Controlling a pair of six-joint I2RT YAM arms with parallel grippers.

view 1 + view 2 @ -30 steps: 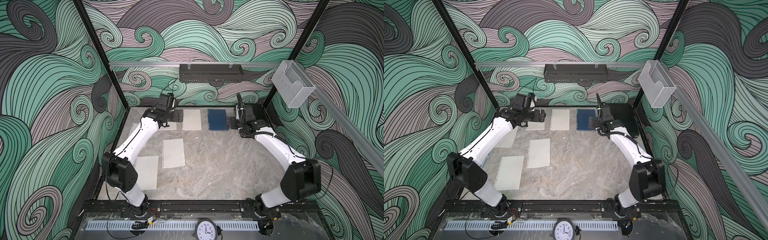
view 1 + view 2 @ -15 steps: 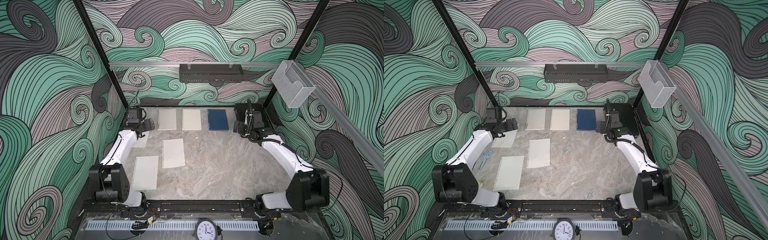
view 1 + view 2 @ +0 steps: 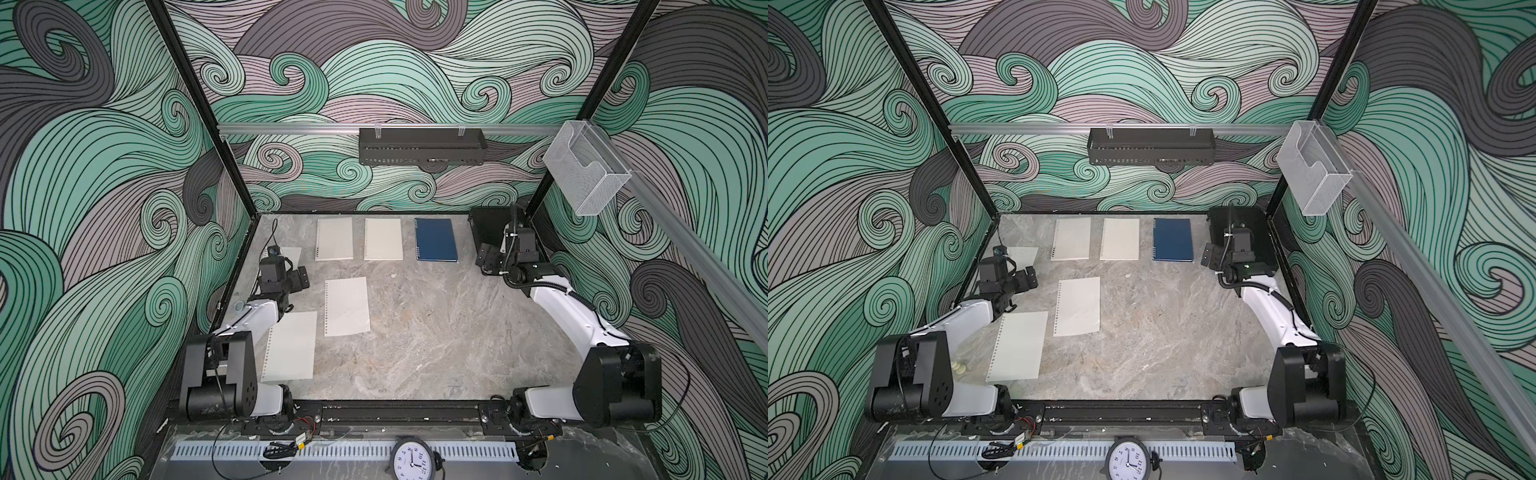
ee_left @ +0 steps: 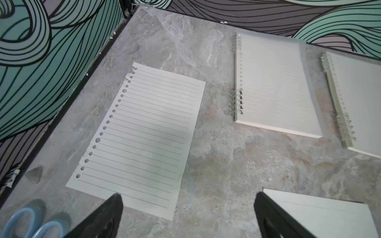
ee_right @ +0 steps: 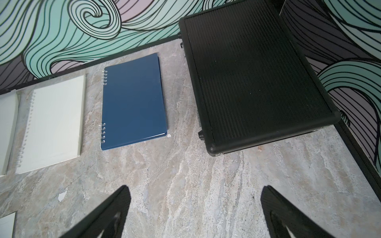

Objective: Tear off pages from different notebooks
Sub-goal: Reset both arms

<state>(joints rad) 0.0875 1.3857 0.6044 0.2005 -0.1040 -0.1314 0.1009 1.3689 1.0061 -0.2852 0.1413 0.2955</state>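
Table (image 3: 436, 332) of grey stone fills the middle of both top views. A black case (image 3: 488, 226) lies flat in its upper right corner, partly behind the right arm. Three notebooks lie in a row along the upper edge of the table, apart from each other. The white lined notebook (image 3: 334, 239) is on the left and the cream notebook (image 3: 383, 239) is in the middle. The blue notebook (image 3: 436, 240) is on the right, shut, near the case but not touching it. Three loose pages lie flat too. The middle page (image 3: 347, 306) is left of the picture's middle. The lower page (image 3: 290, 345) is further down and left, by the left arm. The lined page (image 4: 142, 136), with holes down one ragged edge, sits near the left wall. The left gripper (image 4: 188, 196) hangs just below that lined page in the top views. Its fingers are spread wide and hold nothing. The right gripper (image 5: 196, 189) hangs at the lower left part of the case, right of the blue notebook, a bit lower in the picture. Its fingers are spread wide too and hold nothing. Blue scissors (image 4: 26, 220) lie by the left wall. A tiny white scrap (image 5: 169, 135) lies at a corner of the blue notebook.
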